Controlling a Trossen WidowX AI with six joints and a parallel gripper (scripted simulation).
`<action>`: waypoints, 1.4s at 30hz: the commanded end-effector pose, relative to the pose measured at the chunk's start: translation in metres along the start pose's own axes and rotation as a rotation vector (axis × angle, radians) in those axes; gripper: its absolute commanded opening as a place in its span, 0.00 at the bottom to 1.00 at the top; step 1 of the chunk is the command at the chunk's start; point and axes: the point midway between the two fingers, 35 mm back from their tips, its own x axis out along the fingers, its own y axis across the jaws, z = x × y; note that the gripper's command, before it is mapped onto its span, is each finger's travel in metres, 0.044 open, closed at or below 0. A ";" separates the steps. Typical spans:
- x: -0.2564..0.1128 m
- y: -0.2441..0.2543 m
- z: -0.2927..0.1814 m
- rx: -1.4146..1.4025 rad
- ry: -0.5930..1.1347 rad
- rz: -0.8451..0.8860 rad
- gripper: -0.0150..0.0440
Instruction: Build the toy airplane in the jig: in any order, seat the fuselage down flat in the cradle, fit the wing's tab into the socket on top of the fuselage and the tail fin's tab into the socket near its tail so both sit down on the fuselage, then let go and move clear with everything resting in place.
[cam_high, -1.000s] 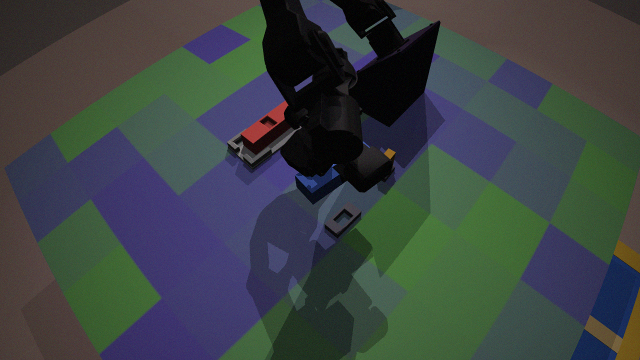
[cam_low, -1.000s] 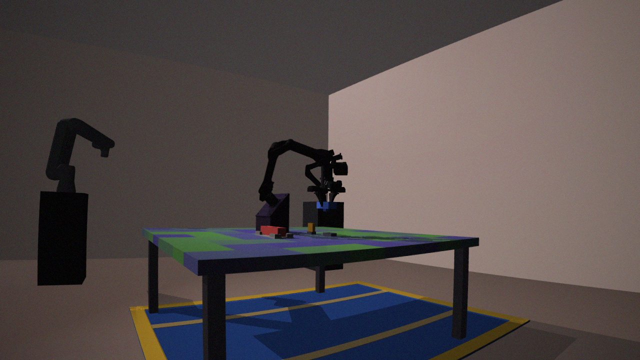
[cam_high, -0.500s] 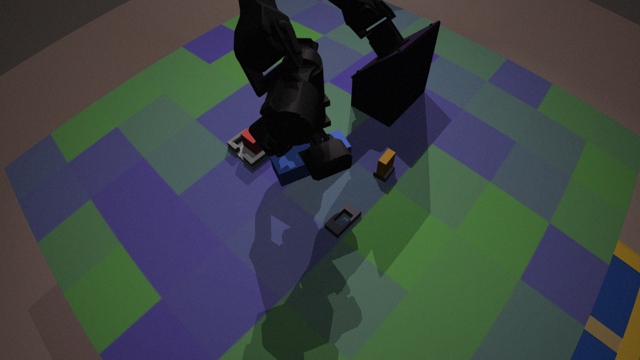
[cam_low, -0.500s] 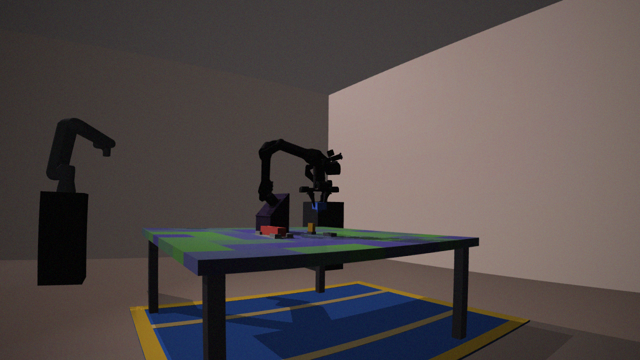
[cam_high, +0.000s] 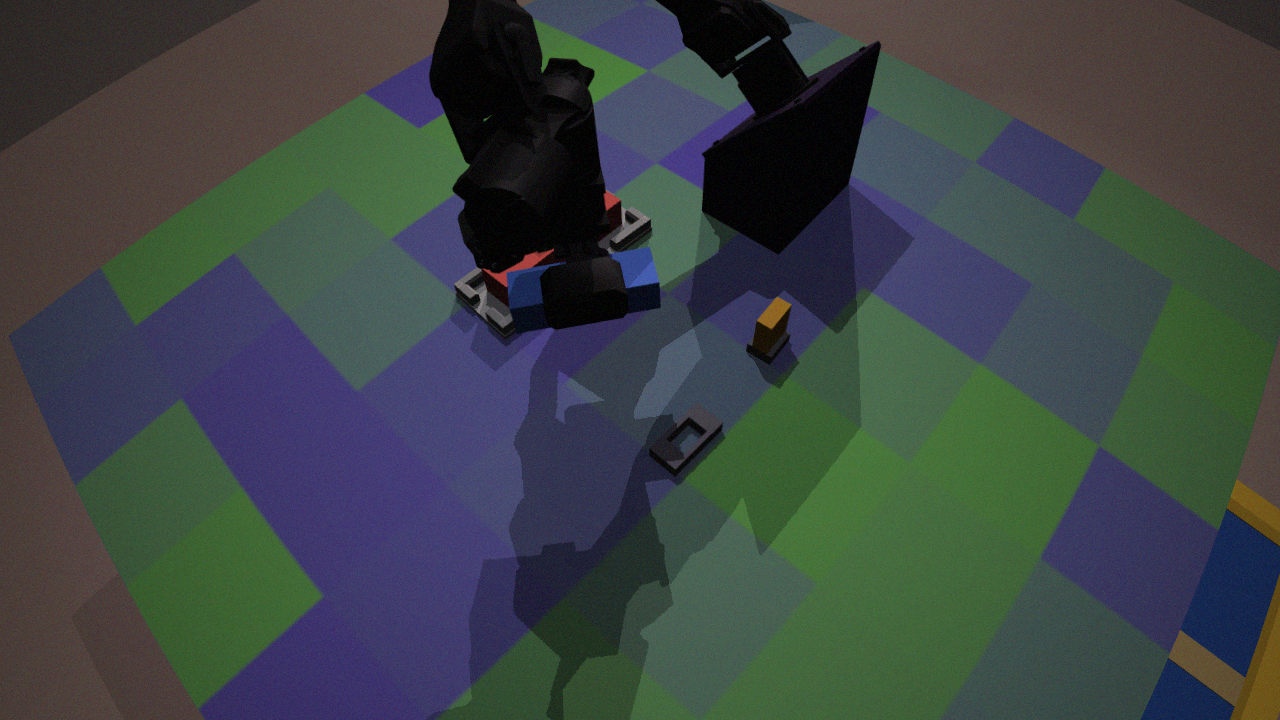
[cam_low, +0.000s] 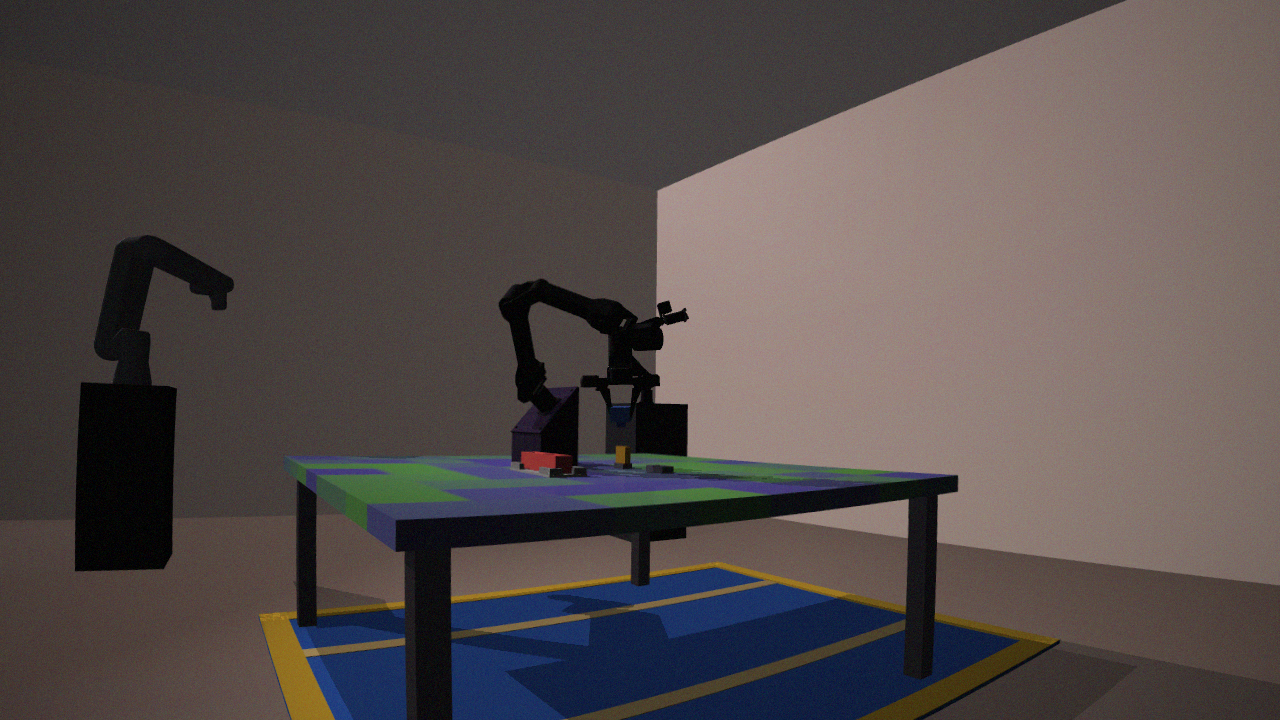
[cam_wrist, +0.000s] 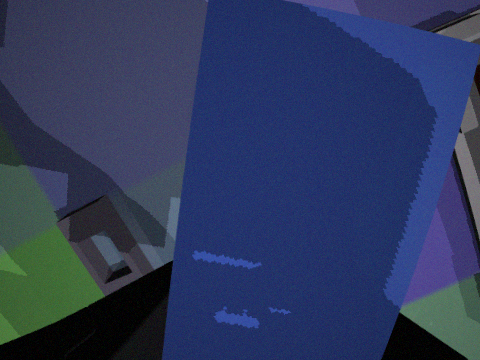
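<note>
The gripper (cam_low: 621, 408) (cam_wrist: 285, 320) is shut on the blue wing (cam_high: 642, 279) (cam_low: 621, 418) (cam_wrist: 300, 175) and holds it in the air, tab down in the exterior view. In the top view the wing overlaps the near end of the red fuselage (cam_high: 529, 263) (cam_low: 546, 461), which sits in the grey cradle (cam_high: 631, 230) (cam_low: 577, 471) (cam_wrist: 467, 165) on the table. The arm hides the fuselage's middle and its sockets. The wing hides most of the wrist view. The orange tail fin (cam_high: 772, 324) (cam_low: 622, 454) stands upright in a small dark holder (cam_high: 765, 353).
An empty dark rectangular holder (cam_high: 666, 454) (cam_low: 659, 469) (cam_wrist: 90, 225) lies on the patchwork table (cam_low: 501, 512), near the tail fin. The arm's sloped base block (cam_high: 778, 170) (cam_low: 537, 429) stands behind. Another arm on a black pedestal (cam_low: 125, 474) stands away from the table.
</note>
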 end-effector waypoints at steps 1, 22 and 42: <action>-0.002 -0.014 0.010 0.089 -0.009 0.010 0.25; 0.009 -0.078 0.034 0.447 -0.017 0.007 0.25; 0.021 -0.139 0.041 0.790 -0.037 -0.008 0.25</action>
